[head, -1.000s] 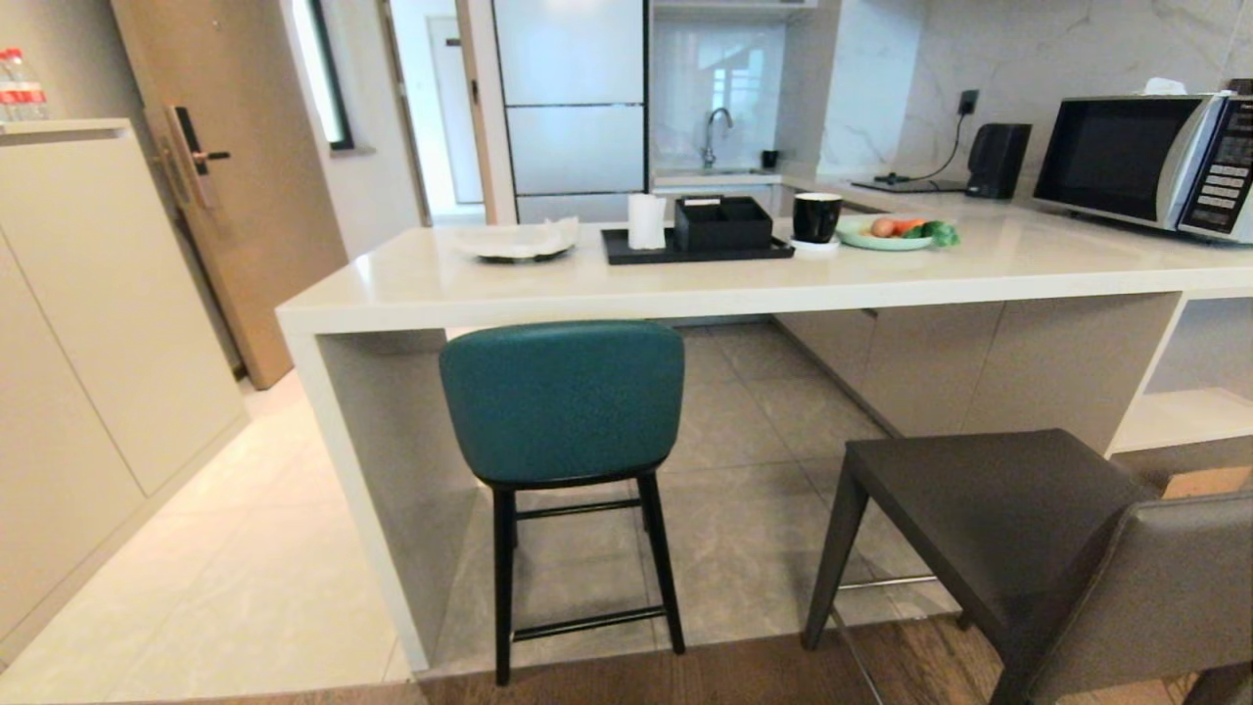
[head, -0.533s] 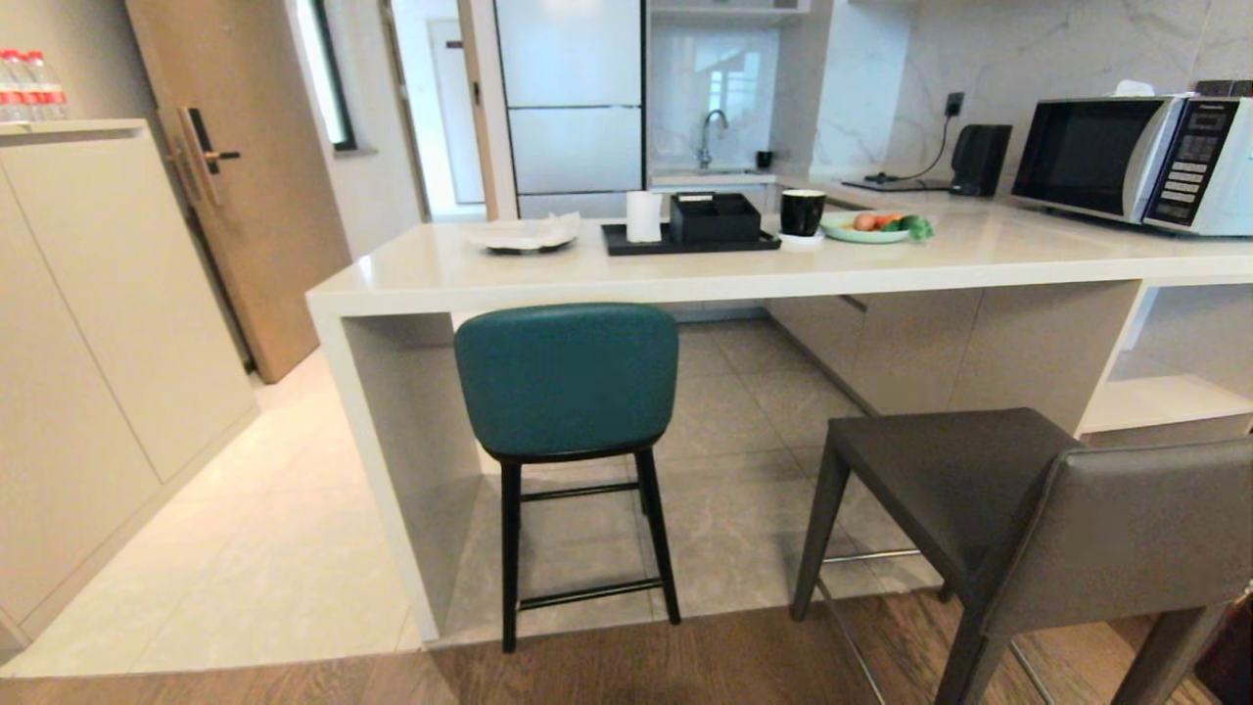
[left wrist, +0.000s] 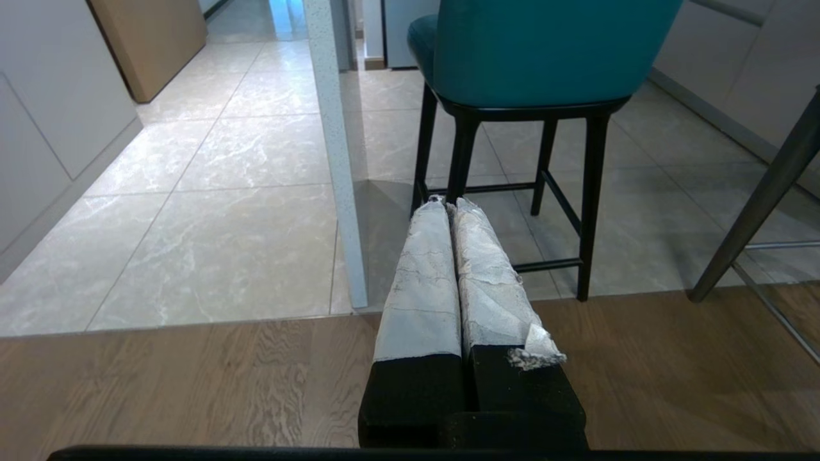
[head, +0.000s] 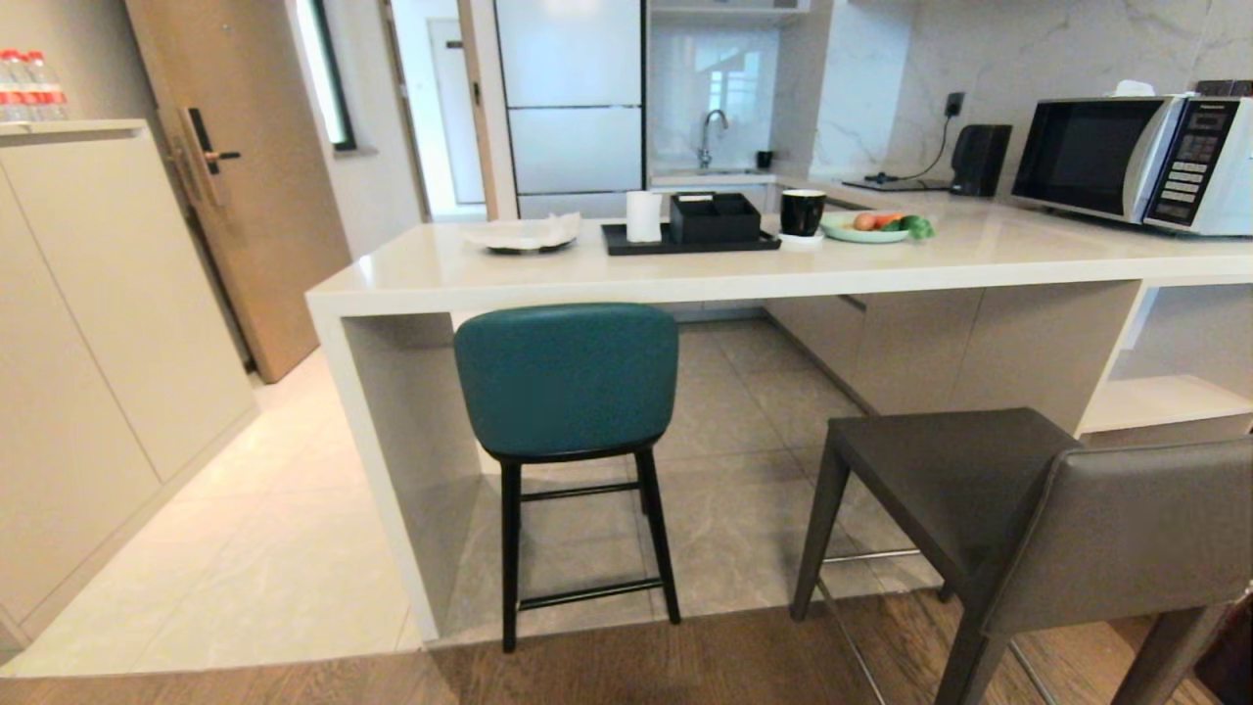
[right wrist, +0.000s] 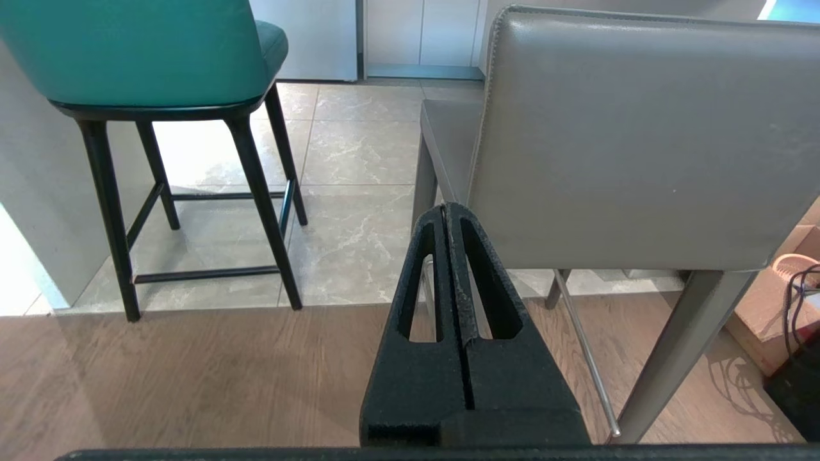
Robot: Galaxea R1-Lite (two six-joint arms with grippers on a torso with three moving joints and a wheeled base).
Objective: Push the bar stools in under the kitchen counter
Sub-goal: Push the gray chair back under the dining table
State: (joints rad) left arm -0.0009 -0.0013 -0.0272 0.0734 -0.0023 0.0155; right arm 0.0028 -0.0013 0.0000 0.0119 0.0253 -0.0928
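Both pincers are hanging low over the wood floor, fingers pressed together, gripping nothing. Ahead of the left pincer point(left wrist: 448, 203) the teal stool point(head: 568, 392) is sitting tucked under the surface point(head: 685, 269); the grey stool point(head: 1028, 509) is standing just beyond the right pincer point(right wrist: 446, 208), clear of the surface.

Honestly, nothing here is readable. The microwave point(head: 1136, 162) at about 2 o'clock in the head view has a control panel with rows of buttons and a small brand mark at the top, but it's too tiny to make out. The water bottles point(head: 29, 86) at 10 o'clock have red labels with no legible lettering on them either.
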